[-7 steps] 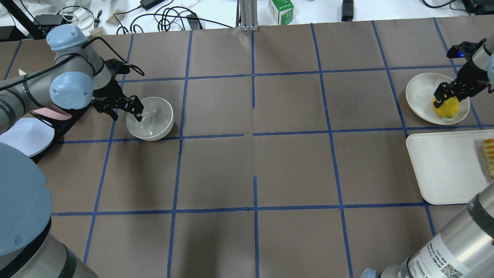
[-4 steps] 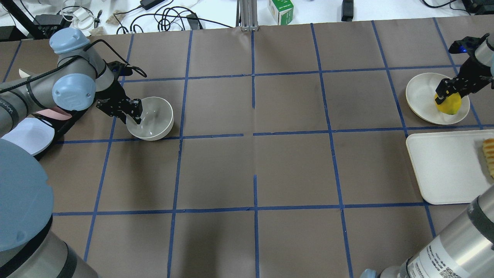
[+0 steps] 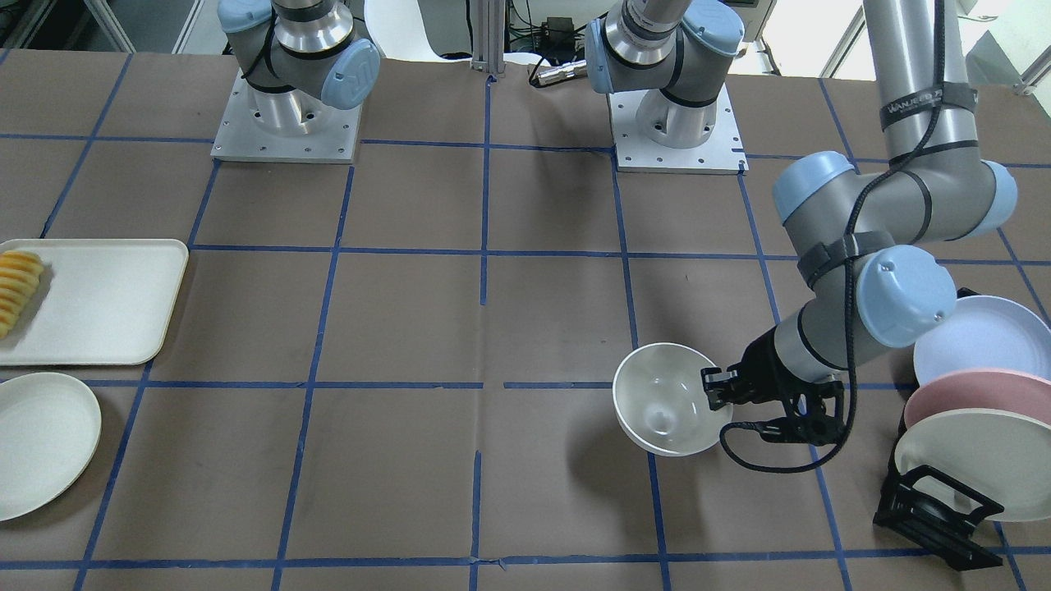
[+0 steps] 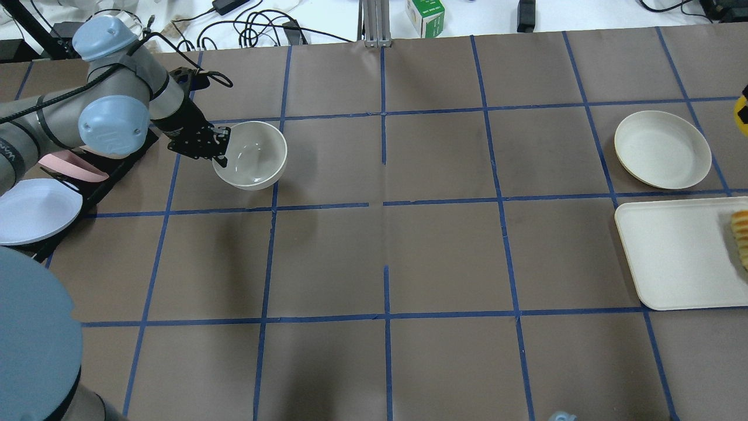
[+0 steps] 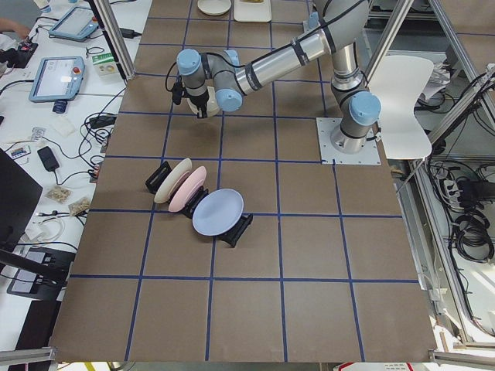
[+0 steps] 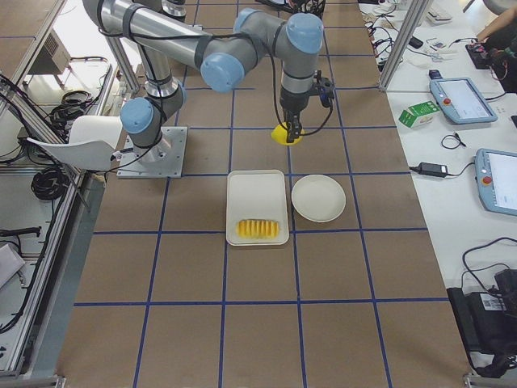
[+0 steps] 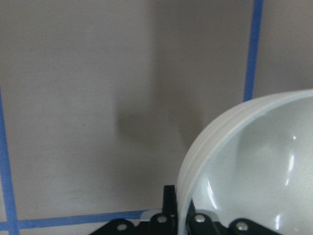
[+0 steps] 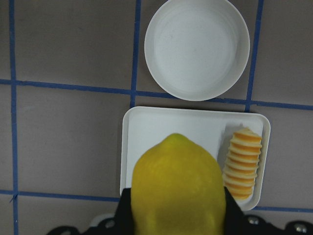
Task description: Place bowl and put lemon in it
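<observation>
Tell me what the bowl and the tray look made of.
The bowl: glossy off-white, sharp light streaks inside, so glazed ceramic or hard plastic; can't tell which. The tray: matte cream, no glare, thin rolled rim, probably melamine or moulded fibre.

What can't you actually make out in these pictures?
Lemon: the overhead view's right edge cuts off all but a sliver.
Right gripper: in its wrist view the lemon covers its fingers.
Ridged bread roll: cropped at the overhead edge.
Left gripper: its wrist view's bottom edge cuts most off.
</observation>
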Robot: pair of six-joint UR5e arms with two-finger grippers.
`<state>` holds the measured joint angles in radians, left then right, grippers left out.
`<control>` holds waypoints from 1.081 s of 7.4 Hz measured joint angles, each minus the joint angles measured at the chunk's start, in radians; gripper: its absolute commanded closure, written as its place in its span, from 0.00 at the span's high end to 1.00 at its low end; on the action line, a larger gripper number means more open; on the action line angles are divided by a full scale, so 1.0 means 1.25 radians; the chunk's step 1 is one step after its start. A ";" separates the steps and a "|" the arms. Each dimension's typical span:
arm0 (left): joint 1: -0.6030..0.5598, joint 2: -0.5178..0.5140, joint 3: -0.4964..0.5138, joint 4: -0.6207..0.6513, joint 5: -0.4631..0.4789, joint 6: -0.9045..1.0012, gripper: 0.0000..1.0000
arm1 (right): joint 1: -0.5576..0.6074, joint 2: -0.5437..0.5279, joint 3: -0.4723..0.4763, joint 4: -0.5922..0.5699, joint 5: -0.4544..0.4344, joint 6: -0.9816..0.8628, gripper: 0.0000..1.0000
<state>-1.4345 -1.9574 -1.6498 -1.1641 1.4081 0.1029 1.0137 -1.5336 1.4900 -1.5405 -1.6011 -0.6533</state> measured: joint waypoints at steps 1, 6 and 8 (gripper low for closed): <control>-0.056 0.014 -0.004 -0.002 -0.018 -0.072 0.00 | 0.001 -0.031 0.004 0.025 0.001 0.006 0.34; -0.254 -0.022 -0.055 0.079 -0.027 -0.301 0.00 | 0.282 -0.034 0.006 0.044 0.010 0.394 0.34; -0.261 -0.031 -0.079 0.100 -0.028 -0.313 0.05 | 0.436 -0.012 0.001 0.002 0.007 0.553 0.34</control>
<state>-1.7605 -1.9963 -1.7492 -1.0386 1.3726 -0.2886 1.5587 -1.5483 1.4906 -1.5384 -1.5930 0.0381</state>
